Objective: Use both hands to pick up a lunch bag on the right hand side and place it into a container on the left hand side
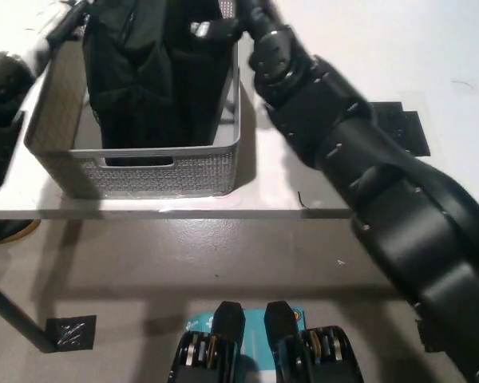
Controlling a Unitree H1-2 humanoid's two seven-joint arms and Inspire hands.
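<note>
White bench (pixel 431 72) edge nearest, grey mesh container (pixel 144 171) on its left, black lunch bag (pixel 156 76) upright inside it, black right hand (pixel 251 20) at bag's top right corner, fingers hidden, can't tell grip, left hand (pixel 40 48) at container's far left, grip unclear
</note>
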